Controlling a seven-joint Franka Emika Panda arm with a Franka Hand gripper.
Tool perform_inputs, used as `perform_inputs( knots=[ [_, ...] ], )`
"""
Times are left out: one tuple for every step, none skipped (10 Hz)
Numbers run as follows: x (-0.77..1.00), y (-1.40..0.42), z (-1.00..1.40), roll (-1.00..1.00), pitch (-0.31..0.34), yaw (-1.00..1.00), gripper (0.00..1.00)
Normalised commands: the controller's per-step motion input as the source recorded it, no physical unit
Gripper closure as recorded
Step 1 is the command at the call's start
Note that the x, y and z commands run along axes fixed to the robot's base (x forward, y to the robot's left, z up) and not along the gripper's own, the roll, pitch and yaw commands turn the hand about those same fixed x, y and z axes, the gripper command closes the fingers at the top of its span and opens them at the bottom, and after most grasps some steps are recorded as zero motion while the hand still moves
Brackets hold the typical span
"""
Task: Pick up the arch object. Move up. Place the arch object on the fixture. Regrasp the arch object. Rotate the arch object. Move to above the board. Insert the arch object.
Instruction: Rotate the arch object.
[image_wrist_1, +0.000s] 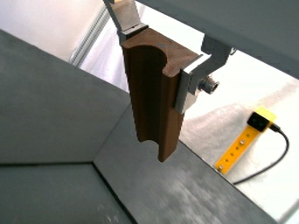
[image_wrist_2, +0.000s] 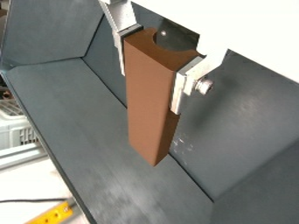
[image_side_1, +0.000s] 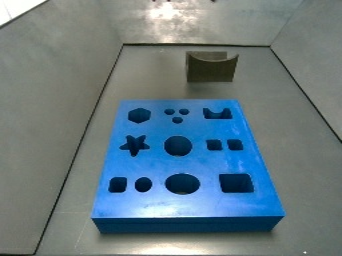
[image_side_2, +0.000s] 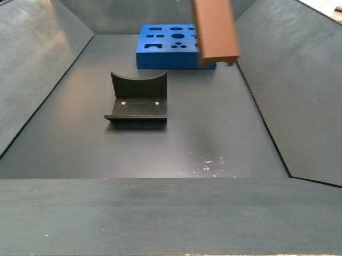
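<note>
Arch (image_wrist_2: 152, 101) held aloft, hanging long end down, clamped near its upper end between the gripper's (image_wrist_1: 160, 61) silver fingers (image_wrist_2: 191, 85); seen high above the counter (image_side_2: 201, 150) in a side view, near the end wall, beyond the fixture (image_side_2: 139, 100) from the board (image_side_2: 171, 46). Looks rigid, plain-faced, likely light; smooth sides may slip, so flat opposite faces near mid-length seem the surest hold.

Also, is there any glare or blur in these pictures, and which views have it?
In a wrist view, the white area behind the claw is overexposed, though the long orange-brown bar-shaped block it holds stays sharp. In a side view, the bar looks soft and is cut by the frame's top. In a side view, the bright blue slab with cut-out holes is evenly lit, with mild sheen on the grey floor behind.
</note>
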Motion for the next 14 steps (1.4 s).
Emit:
perform_inputs(
  knots=[
    [-0.48,0.04,0.09,-0.13,-0.021,-0.07,1.0],
    [-0.37,0.03,0.07,-0.13,-0.02,-0.06,1.0],
    [0.0,0.0,0.0,-0.95,-0.107,-1.0,1.0],
    [0.1,0.04,-0.01,-0.94,-0.08,-1.0,1.0],
    [0.02,0.06,0.02,-0.94,-0.037,-1.0,1.0],
    [-0.01,0.04,0.03,-0.93,-0.005,-1.0,1.0],
    [-0.01,0.02,0.02,-0.91,0.066,-1.0,1.0],
    [0.0,0.03,0.01,-0.9,0.122,-1.0,1.0],
    [0.01,0.02,0.01,-0.89,0.195,-1.0,1.0],
    [0.0,0.01,0.01,-0.89,0.245,-1.0,1.0],
    [-0.01,0.02,0.03,-0.9,0.313,-1.0,1.0],
    [-0.02,0.02,0.03,-0.9,0.348,-1.0,1.0],
    [-0.01,0.02,0.03,-0.92,0.419,-1.0,1.0],
    [0.0,0.02,0.03,-0.95,0.474,-1.0,1.0]
  ],
)
